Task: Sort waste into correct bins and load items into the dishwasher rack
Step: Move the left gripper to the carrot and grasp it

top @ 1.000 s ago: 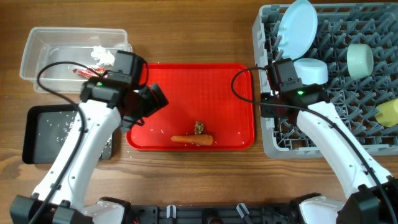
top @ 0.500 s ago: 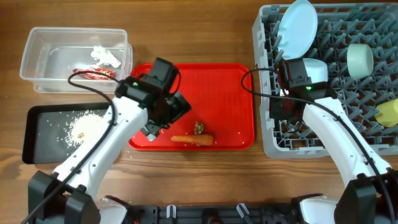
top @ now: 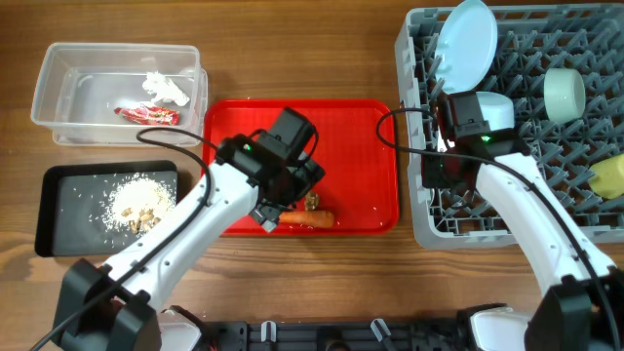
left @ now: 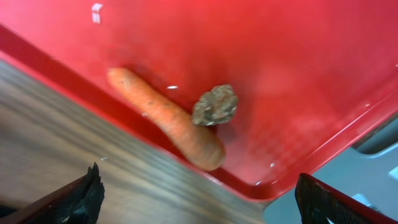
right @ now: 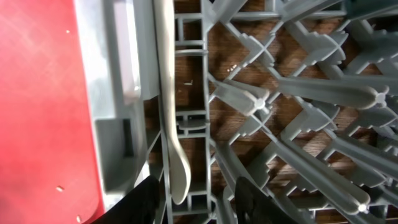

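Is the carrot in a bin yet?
Not yet. The carrot lies on the red tray, beside a brown crumb.

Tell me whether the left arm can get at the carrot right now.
Probably yes. The left gripper is open right over the carrot on the red tray, and nothing covers it; only a brown crumb lump lies close beside it.

One carrot, one wrapper, one tissue, one clear container, one black tray, one rack, one plate, one blue bowl, one green bowl, one cup, one spoon.
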### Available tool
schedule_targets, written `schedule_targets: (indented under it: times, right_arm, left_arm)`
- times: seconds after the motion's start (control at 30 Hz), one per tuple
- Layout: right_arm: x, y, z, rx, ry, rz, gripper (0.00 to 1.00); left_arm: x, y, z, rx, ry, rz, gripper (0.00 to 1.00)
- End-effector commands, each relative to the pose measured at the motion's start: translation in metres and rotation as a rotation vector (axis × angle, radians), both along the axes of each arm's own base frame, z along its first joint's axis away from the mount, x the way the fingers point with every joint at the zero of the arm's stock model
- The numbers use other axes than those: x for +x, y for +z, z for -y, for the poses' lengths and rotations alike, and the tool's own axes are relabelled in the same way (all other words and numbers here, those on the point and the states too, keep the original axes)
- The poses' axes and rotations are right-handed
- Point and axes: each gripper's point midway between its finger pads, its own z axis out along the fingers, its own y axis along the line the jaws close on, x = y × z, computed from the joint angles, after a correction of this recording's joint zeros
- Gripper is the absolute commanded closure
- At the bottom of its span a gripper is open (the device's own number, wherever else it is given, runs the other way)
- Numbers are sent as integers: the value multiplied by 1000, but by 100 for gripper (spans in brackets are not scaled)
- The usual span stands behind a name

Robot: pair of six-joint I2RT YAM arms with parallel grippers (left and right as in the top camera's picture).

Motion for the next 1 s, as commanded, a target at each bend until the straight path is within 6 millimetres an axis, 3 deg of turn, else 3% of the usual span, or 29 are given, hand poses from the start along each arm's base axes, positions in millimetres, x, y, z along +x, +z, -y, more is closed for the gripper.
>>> schedule_targets:
  times: [0.0, 0.07, 0.2, 0.43, 0.6, 0.8, 0.87, 0.97]
  right_arm:
    - [13, 45, -21, 113, 78, 131, 51]
    - [14, 64, -29, 157, 106, 186, 43]
    - [11, 83, -29, 170, 112, 245, 39]
    - [9, 82, -29, 172, 108, 238, 38]
    - [8, 81, -29, 171, 107, 234, 38]
    - [5, 80, -28, 168, 107, 221, 38]
    - [5, 80, -28, 169, 107, 221, 38]
    - [4, 80, -28, 168, 107, 218, 38]
  left_arm:
    - [-9, -29, 0, -2, 88, -41, 3]
    - [-8, -40, 2, -17, 86, -21, 4]
    - [-7, -62, 3, -29, 85, -5, 6]
    - [-16, -94, 13, -24, 53, -66, 6]
    - [-13, -103, 25, -34, 26, -48, 9]
    - [-1, -105, 14, 37, 45, 20, 37]
    - [3, -105, 9, 63, 51, 42, 38]
    - [11, -105, 0, 115, 64, 86, 48]
